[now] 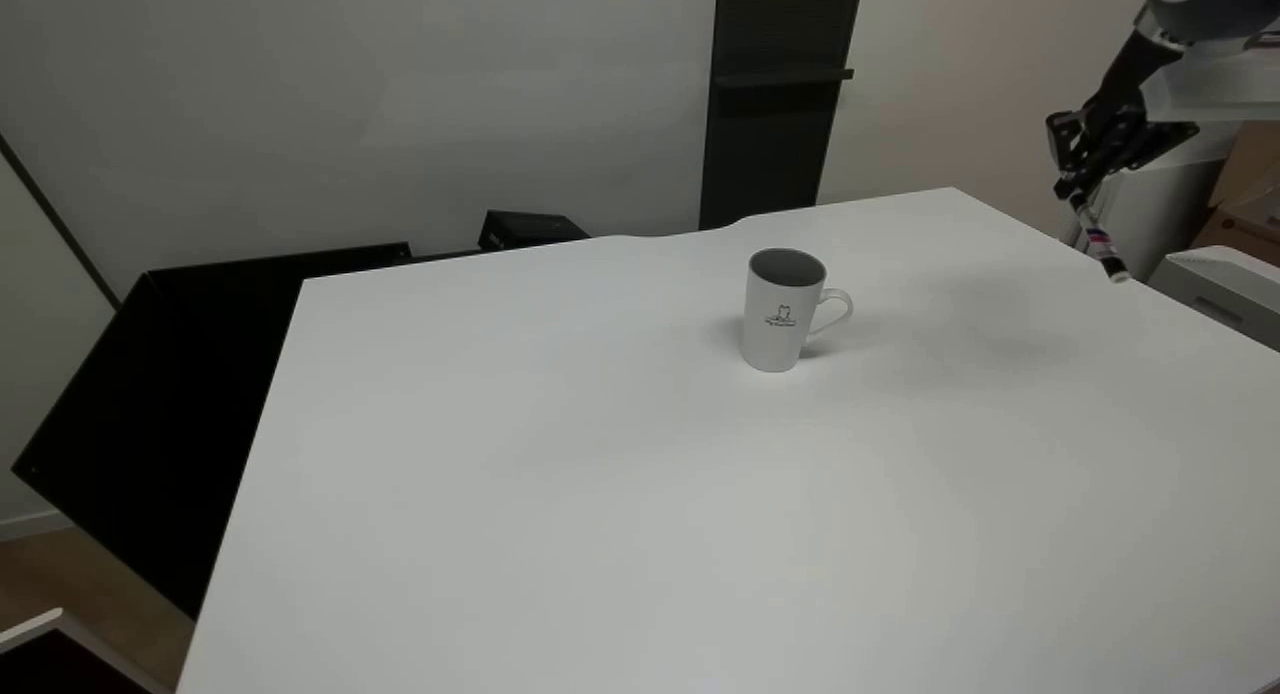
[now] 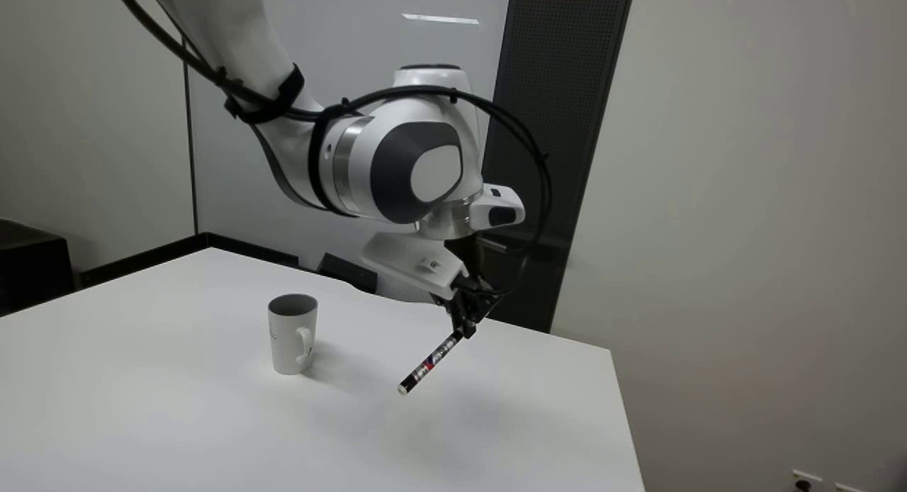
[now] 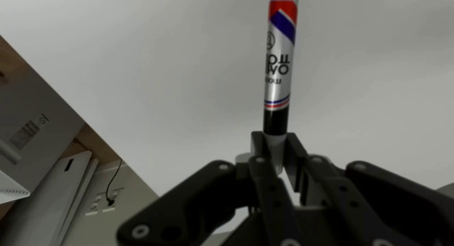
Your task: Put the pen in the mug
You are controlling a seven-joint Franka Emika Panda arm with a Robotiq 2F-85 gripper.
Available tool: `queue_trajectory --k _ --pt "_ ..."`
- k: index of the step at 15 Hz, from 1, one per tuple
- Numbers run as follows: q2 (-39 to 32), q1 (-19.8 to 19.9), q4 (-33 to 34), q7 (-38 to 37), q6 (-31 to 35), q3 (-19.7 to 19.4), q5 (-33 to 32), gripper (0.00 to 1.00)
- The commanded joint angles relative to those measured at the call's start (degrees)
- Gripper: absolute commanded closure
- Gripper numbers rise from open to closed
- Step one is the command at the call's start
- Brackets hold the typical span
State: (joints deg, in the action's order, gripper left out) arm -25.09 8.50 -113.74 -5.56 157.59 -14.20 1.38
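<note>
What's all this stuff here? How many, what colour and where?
Table: one, white, foreground of both exterior views
Mug: one, white, grey inside, upright on the table
Pen: one, silver, black, red and blue, slanting in mid-air
Tall panel: one, black, behind the table
Boxy pieces: at least two, black, beyond the table's edges
Wall sockets: at least two, whitish, beyond the table
Clutter: count unclear, brown and whitish, past the table
Arm: one, white and dark grey, above the table
Cable: count unclear, black, strapped along the arm
End effector: one, black, gripping the pen's upper end
</note>
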Motion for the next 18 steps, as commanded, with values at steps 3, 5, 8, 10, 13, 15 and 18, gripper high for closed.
queue_trajectory --k 3,5,8,10,13,15,18 --pt "0.86 -3.84 -0.49 -12.23 12.87 -2.83 0.34 0.93" --pt "-0.61 -7.25 0.10 -17.33 18.72 -5.04 0.42 0.93" --pt "-3.63 -15.50 0.58 -24.40 28.73 -11.15 1.18 0.93" --pt "-6.54 -23.81 0.78 -27.34 35.90 -17.54 4.30 0.93" --pt "-11.40 -35.99 1.26 -27.06 44.06 -25.17 14.65 0.93" --pt "-13.15 -43.50 2.94 -26.04 41.14 -29.27 20.74 0.93" --pt "-13.43 -50.78 0.24 -24.93 40.31 -31.30 25.02 0.93"
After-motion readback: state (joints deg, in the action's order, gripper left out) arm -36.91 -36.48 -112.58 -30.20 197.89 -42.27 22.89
